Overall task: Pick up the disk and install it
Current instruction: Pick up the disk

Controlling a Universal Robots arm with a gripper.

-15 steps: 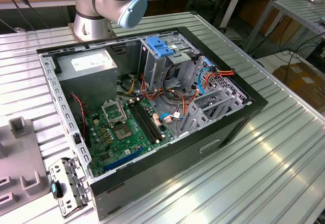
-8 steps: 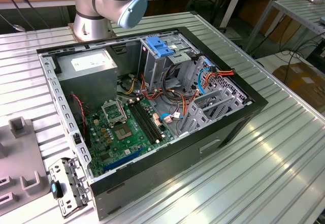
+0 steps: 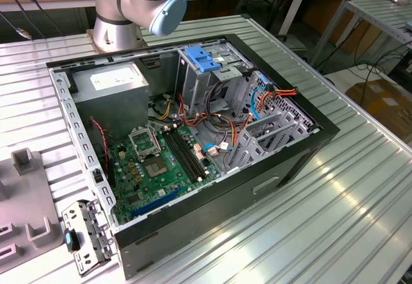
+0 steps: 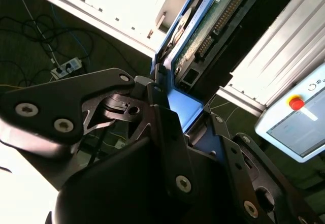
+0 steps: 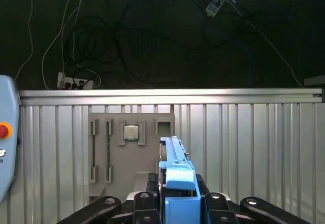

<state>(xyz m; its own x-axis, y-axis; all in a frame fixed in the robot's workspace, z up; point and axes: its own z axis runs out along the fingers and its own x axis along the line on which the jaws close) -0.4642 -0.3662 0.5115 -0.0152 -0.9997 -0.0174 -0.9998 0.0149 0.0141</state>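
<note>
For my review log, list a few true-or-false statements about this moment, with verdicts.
1. The gripper is shut on the disk. True.
2. The computer case is closed up. False: its side is open and the motherboard is exposed.
3. A chip lies on the grey fixture tray. True.
4. The disk sits in the case's bay. False: it is in the gripper, edge-on, near the grey fixture tray.

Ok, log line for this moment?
pincer: shut on disk | disk: held by its blue carrier, clear of table, not installed | case: open
</note>
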